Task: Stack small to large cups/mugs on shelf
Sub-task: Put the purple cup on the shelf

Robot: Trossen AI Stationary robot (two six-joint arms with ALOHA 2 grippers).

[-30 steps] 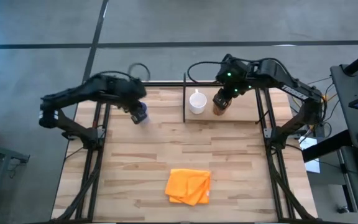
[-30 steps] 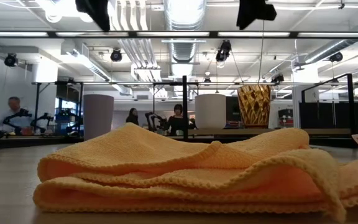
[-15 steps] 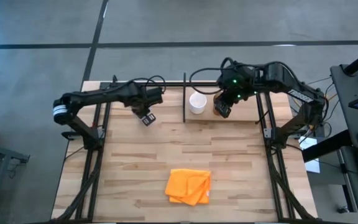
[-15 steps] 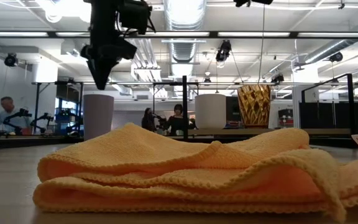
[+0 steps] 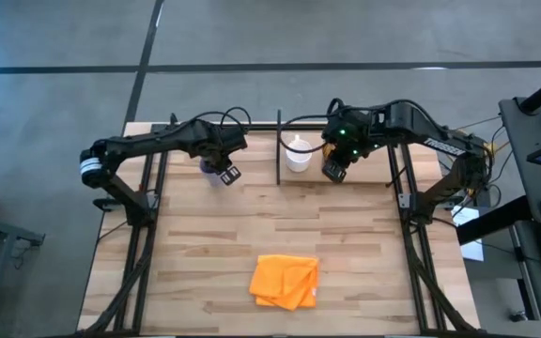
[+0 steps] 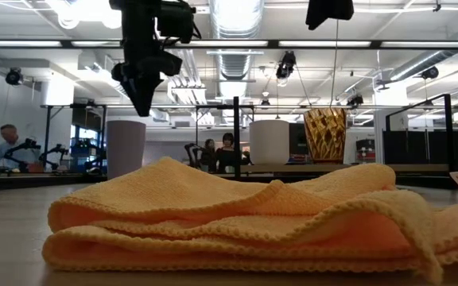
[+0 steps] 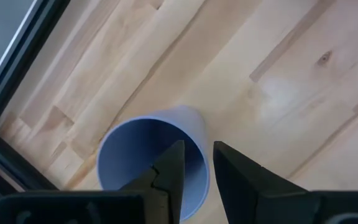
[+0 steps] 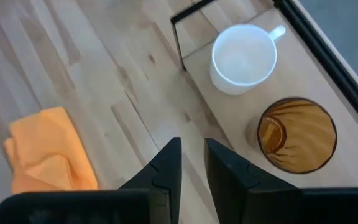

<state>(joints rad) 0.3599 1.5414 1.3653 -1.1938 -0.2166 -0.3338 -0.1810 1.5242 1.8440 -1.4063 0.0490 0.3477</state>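
Observation:
The lavender-blue tumbler (image 7: 151, 155) stands upright on its base on the tabletop, left of the shelf (image 5: 372, 175); it also shows in the low view (image 6: 126, 149). My left gripper (image 7: 197, 165) hangs just above its rim, fingers a little open, one over the hollow and one over the wall, touching nothing (image 6: 141, 107). The white mug (image 8: 244, 56) and the amber cup (image 8: 297, 134) stand side by side on the shelf board. My right gripper (image 8: 192, 158) is open by a narrow gap and empty, raised over the shelf's near edge.
A crumpled orange cloth (image 5: 285, 281) lies near the table's front edge, filling the low view's foreground (image 6: 237, 214). The thin black divider (image 5: 279, 148) stands at the shelf's left end, between the tumbler and the mug. People sit in the room behind the table.
My left gripper has come down from high above toward the tumbler's rim and shifted slightly toward the shelf; the tumbler has stayed put. My right gripper has drawn a little from over the amber cup toward the table's near edge, leaving the cup on the shelf.

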